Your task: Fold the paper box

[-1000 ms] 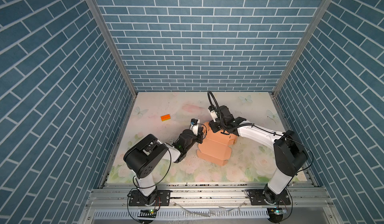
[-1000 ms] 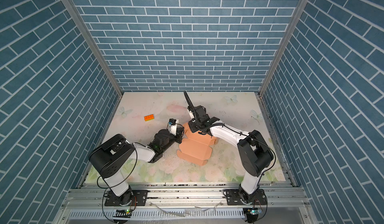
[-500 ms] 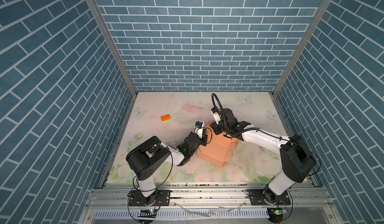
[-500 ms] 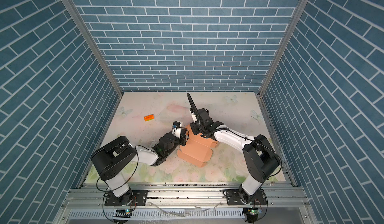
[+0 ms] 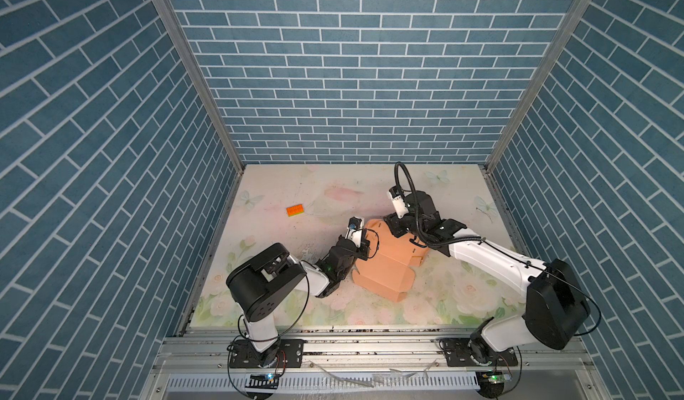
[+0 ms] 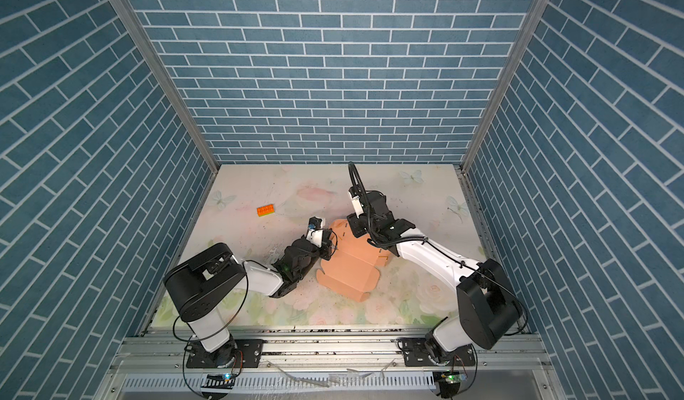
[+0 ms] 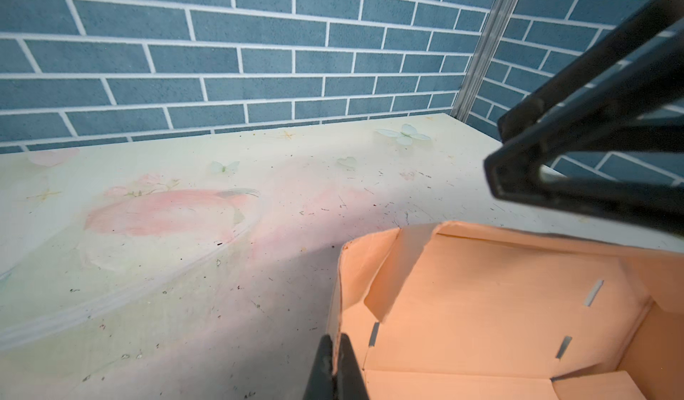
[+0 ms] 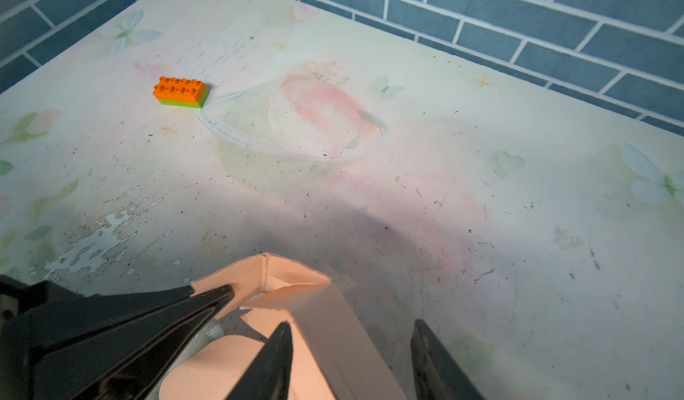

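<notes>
The paper box [image 5: 388,268] sits half-folded near the middle of the floral table [image 5: 333,183], with some walls raised. My left gripper [image 7: 335,357] is pinched tight on the edge of one side wall. My right gripper [image 8: 351,324] straddles another raised wall, jaws spread and not clamping it. An orange toy brick [image 8: 180,91] lies well apart from the box.

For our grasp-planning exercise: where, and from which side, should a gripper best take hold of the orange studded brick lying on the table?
Pinch the orange brick across its two long side faces, coming straight down. It lies flat, studs up, alone on the table, so those smooth parallel sides stand free, and the narrow width likely suits the jaws.
</notes>
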`<state>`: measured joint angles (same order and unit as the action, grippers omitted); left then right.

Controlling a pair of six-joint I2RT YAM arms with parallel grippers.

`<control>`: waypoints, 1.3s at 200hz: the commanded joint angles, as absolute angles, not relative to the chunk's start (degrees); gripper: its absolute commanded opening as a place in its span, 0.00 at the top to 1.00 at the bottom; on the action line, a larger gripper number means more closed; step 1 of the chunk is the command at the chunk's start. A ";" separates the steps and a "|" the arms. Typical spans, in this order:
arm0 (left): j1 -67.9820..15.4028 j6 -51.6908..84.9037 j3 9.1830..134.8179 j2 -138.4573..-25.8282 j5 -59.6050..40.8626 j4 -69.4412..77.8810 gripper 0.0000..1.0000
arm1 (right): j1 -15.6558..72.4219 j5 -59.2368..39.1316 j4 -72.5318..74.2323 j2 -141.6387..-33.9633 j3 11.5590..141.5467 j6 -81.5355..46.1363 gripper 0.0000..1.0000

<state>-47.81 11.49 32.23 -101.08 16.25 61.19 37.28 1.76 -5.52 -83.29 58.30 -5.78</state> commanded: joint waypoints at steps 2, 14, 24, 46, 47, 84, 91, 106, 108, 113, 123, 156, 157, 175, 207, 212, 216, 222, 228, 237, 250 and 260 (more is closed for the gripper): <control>-48.51 10.73 32.14 -102.22 17.47 62.85 1.00 | 34.63 -1.15 -6.60 -80.59 56.54 -7.06 0.47; -48.68 10.80 32.34 -102.22 17.57 62.84 1.00 | 33.91 -1.65 -8.10 -80.02 56.22 -6.91 0.47; -48.78 10.87 32.44 -102.28 17.53 62.84 1.00 | 33.72 -1.95 -9.75 -79.43 56.17 -5.63 0.47; -48.95 11.54 33.08 -102.64 17.71 62.55 1.00 | 33.75 -1.19 -11.97 -77.79 54.91 -3.31 0.47; -48.95 11.57 33.11 -102.69 17.69 62.61 1.00 | 33.75 -1.17 -12.05 -77.70 54.83 -3.19 0.47; -49.04 13.30 33.44 -103.79 17.93 62.89 1.00 | 33.88 1.02 -13.31 -75.46 52.43 1.84 0.47; -49.13 13.58 33.50 -103.95 17.94 62.89 1.00 | 33.83 1.30 -13.62 -75.41 52.47 2.74 0.48; -49.31 13.95 33.67 -104.17 17.93 62.87 1.00 | 33.85 2.02 -13.95 -75.56 52.43 4.39 0.50; -49.37 13.97 33.66 -104.11 17.93 62.87 1.00 | 33.84 2.20 -13.97 -75.58 52.42 4.61 0.50; -49.39 14.06 33.66 -104.14 17.93 62.84 1.00 | 33.90 2.59 -13.99 -75.68 52.39 5.04 0.51; -49.48 14.06 33.75 -104.06 17.84 62.67 1.00 | 33.93 3.22 -13.92 -75.76 52.23 5.96 0.51; -49.56 14.06 34.17 -103.68 17.57 61.84 1.00 | 34.11 3.42 -13.38 -76.03 51.90 8.05 0.53; -49.56 14.06 34.16 -103.70 17.58 61.84 1.00 | 34.06 3.42 -13.37 -76.03 51.84 8.07 0.53; -49.69 14.06 34.41 -103.62 17.49 61.52 1.00 | 34.54 2.91 -13.18 -76.03 51.45 9.02 0.53; -50.16 14.30 34.87 -103.77 17.58 61.17 1.00 | 35.82 3.21 -13.89 -75.77 50.51 10.04 0.54; -50.18 14.33 34.94 -103.86 17.58 61.19 1.00 | 36.14 3.42 -14.04 -75.76 50.30 10.23 0.54; -50.22 14.37 34.94 -103.85 17.58 61.24 1.00 | 36.28 3.70 -14.18 -75.76 50.19 10.41 0.54; -50.36 14.33 35.10 -103.97 17.58 61.11 1.00 | 36.47 4.29 -14.47 -75.91 50.19 10.58 0.54; -50.44 14.33 35.22 -104.05 17.58 60.97 1.00 | 36.64 4.86 -14.74 -76.10 50.19 10.78 0.54; -50.53 14.37 35.43 -104.08 17.56 60.91 1.00 | 36.81 6.18 -15.06 -76.45 50.16 11.06 0.55; -50.64 14.33 35.55 -104.13 17.41 60.75 1.00 | 36.83 7.78 -15.54 -76.98 50.19 11.75 0.55; -50.65 14.33 35.67 -104.05 17.40 60.48 1.00 | 36.82 9.28 -15.73 -77.42 50.30 12.11 0.56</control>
<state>-50.11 14.09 34.48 -103.57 17.12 61.12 36.53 4.86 -14.11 -76.64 50.78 8.56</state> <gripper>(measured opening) 0.053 0.449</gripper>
